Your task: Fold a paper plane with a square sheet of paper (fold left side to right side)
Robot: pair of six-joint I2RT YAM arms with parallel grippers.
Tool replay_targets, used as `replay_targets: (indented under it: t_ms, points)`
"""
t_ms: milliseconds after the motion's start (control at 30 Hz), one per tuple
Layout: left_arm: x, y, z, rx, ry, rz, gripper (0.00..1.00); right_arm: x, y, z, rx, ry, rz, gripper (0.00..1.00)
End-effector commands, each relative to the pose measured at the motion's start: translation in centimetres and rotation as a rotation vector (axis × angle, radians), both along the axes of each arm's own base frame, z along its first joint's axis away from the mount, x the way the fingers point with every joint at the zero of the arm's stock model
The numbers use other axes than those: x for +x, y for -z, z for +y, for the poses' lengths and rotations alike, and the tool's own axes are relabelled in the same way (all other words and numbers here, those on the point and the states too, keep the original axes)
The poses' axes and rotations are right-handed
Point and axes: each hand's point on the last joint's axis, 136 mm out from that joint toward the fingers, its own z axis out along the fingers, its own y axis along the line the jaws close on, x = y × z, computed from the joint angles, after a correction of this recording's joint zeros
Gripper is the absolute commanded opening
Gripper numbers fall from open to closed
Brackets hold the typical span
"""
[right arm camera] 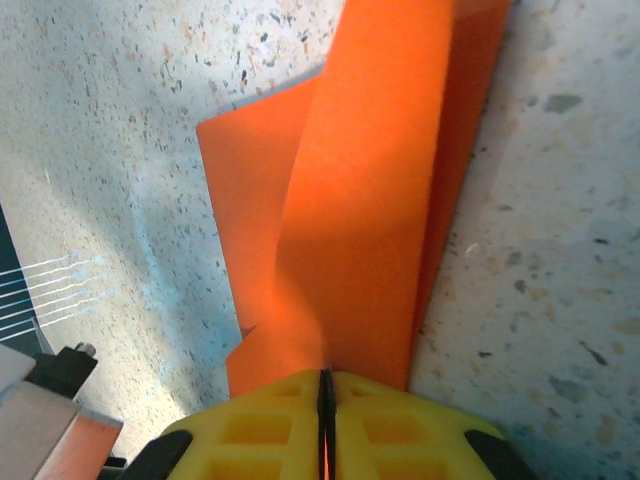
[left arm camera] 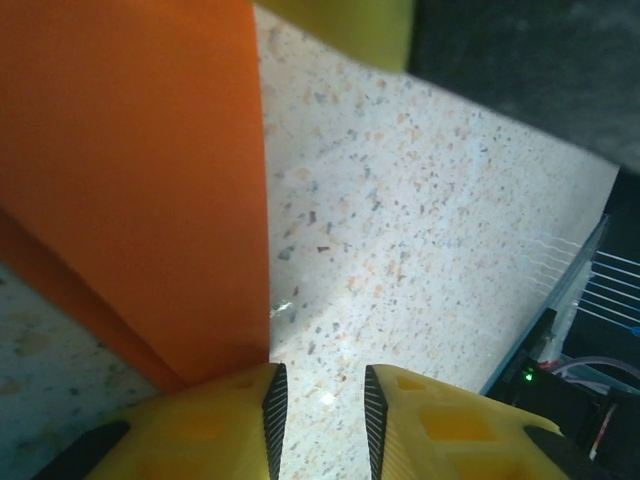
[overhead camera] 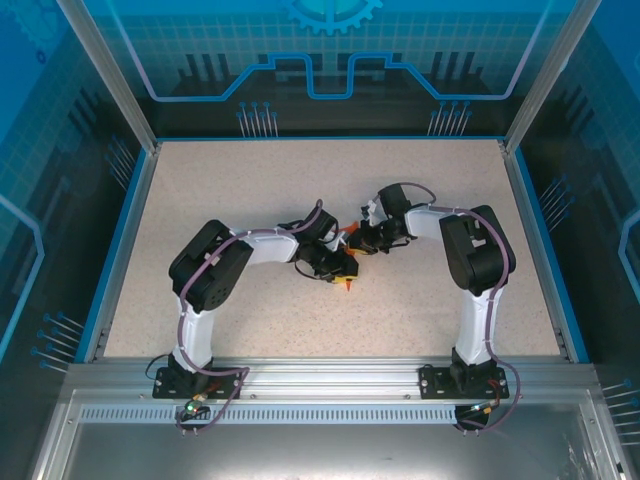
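Setting: a speckled beige table (overhead camera: 250, 180) with a blue rim, inside an enclosure of blue-lit panels (overhead camera: 330, 60). I count two arms bolted to an aluminium rail (overhead camera: 320, 375) at the near edge. Both reach in to meet near the table's middle.

Item 1, right gripper (right arm camera: 326, 385): its yellow fingers are pressed together, pinching the sheet of paper (right arm camera: 370, 200) by one edge. I see a thin orange line in the seam between the pads.

Item 2, sheet of paper: bright orange, plain, and creased into overlapping layers. It runs straight ahead from the right gripper's tips. The upper layer bows up off the table, and a lower flap spreads out to the left of the fingers.

Item 3, left gripper (left arm camera: 320, 400): its yellow fingers are spread a little, with bare table in the gap and nothing between them. The paper stands just left of that gap, and its straight edge comes down to the tip of the left-hand finger. I cannot tell whether it touches.

Item 4, overhead: the two grippers sit nearly tip to tip.
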Motion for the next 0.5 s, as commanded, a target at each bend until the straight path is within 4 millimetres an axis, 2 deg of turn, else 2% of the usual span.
replay_targets:
  t_ms: [0, 267, 367, 467]
  points:
    - [-0.6, -2.8, -1.2, -0.092, 0.020, 0.000, 0.30, -0.8, 2.0, -0.7, -0.079, -0.005, 0.046, 0.09]
    - [0.0, -6.2, -1.5, -0.135, 0.023, -0.047, 0.33, -0.8, 1.9, -0.8, -0.082, -0.007, 0.048, 0.09]
    - [-0.4, -6.0, -1.5, -0.123, 0.026, -0.031, 0.34, -0.8, 2.0, -0.8, -0.087, -0.006, 0.050, 0.09]
    - [-1.1, -4.9, -1.4, -0.099, 0.029, -0.001, 0.35, -0.8, 2.0, -0.8, -0.090, -0.007, 0.049, 0.09]
